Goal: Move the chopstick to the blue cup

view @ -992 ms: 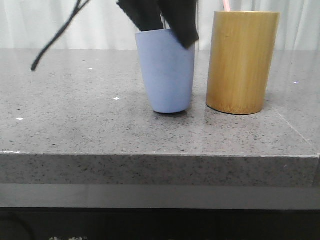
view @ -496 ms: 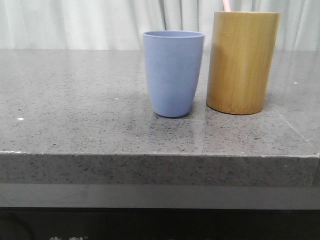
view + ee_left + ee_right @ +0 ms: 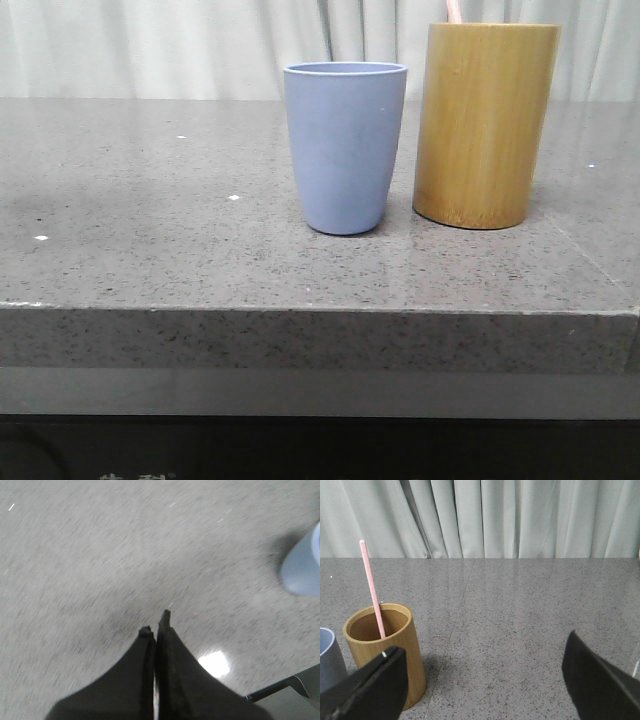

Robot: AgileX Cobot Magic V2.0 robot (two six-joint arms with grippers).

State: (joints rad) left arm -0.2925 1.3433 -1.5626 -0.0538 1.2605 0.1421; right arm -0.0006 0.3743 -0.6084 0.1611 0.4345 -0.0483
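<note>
The blue cup (image 3: 346, 146) stands upright mid-table, just left of the taller bamboo holder (image 3: 485, 124). One pale pink chopstick (image 3: 371, 587) leans inside the holder (image 3: 382, 647); only its tip (image 3: 453, 10) shows in the front view. Neither gripper appears in the front view. In the left wrist view, my left gripper (image 3: 156, 625) is shut with nothing in it, over bare stone, the blue cup (image 3: 302, 567) off to one side. My right gripper (image 3: 485, 667) is wide open and empty, beside the holder, with the cup's rim (image 3: 327, 657) at the frame edge.
The grey speckled stone table (image 3: 150, 220) has a front edge (image 3: 300, 310) close to the cups. Pale curtains (image 3: 520, 517) hang behind the table.
The left gripper, which hung over the blue cup's rim a second ago, has left the front view. The cup has shifted slightly and now stands free.
</note>
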